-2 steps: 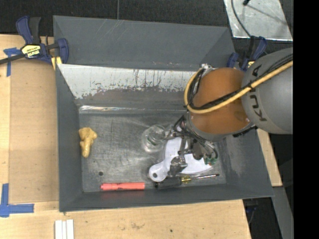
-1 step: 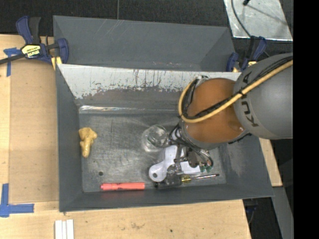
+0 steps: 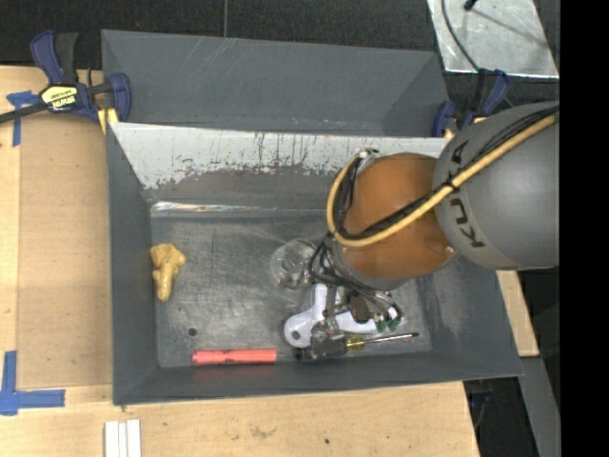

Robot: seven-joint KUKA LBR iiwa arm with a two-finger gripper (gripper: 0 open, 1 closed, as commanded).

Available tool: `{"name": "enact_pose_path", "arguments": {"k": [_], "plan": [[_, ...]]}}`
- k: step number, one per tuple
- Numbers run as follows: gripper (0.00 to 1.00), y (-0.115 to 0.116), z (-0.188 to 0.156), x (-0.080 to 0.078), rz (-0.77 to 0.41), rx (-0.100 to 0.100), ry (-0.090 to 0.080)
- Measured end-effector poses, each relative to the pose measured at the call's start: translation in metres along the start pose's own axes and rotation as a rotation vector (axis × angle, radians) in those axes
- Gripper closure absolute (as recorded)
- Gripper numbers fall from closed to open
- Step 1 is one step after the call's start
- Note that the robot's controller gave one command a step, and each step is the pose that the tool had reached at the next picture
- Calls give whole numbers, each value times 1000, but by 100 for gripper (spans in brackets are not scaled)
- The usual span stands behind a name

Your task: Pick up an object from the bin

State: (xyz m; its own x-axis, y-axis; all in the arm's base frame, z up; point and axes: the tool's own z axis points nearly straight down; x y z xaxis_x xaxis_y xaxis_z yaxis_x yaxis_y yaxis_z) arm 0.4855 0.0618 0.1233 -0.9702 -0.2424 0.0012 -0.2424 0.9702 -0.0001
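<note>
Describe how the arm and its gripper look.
A rounded grey arm link with black KUKA lettering, an orange dome-shaped wrist cover, a yellow cable looping over both, black cables at its edge, and a small white and metal gripper.

**A robotics laboratory's bin-picking cell is being shown.**

The place is being marked as a lab test station by a heavy grey industrial arm (image 3: 509, 208), lettered KUKA, which is being held over a grey metal bin (image 3: 133, 284) from the right. Its wrist is being wrapped in an orange cover (image 3: 390, 222), and a yellow cable (image 3: 495, 156) is being run along it. Unrelated small things are being kept loose on the scuffed, scratched bin floor, among them a yellow lump (image 3: 166, 268) at the left and a red stick (image 3: 234, 356) by the near wall.
</note>
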Motion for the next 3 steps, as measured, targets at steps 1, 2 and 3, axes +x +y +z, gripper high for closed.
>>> {"name": "enact_pose_path", "arguments": {"k": [1, 2, 3], "plan": [[0, -16, 40, 1, 93, -12, 2], [100, -15, 38, 4, 87, -13, 15], [100, -15, 38, 4, 87, -13, 15]]}}
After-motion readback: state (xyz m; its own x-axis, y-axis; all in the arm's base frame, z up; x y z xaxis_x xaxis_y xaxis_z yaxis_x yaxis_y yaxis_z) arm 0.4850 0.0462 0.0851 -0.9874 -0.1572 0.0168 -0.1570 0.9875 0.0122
